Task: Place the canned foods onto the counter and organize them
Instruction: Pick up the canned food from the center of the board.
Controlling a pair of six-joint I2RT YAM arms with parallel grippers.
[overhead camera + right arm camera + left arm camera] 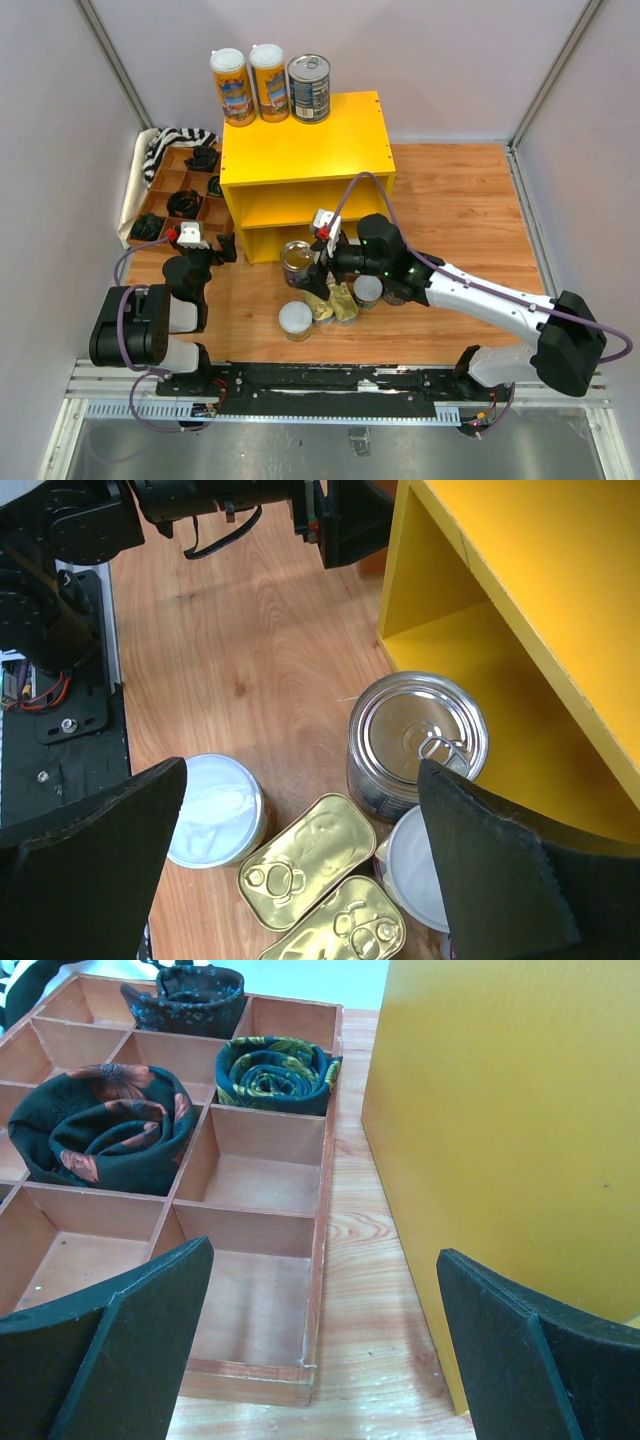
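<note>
Before the yellow shelf [300, 150], three cans [268, 85] on its top: my right gripper [300, 850] hangs spread over the silver-topped can [418, 740] on the floor, height unclear. Pick step; next lower, close. Left gripper [320, 1350] spread, idle.

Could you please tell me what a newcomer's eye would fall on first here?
The bright yellow counter dominates the middle, three cans lined along its top's back edge. In front, the open right gripper hovers over a cluster of tins. A divided tray of rolled fabric sits left of it.
</note>
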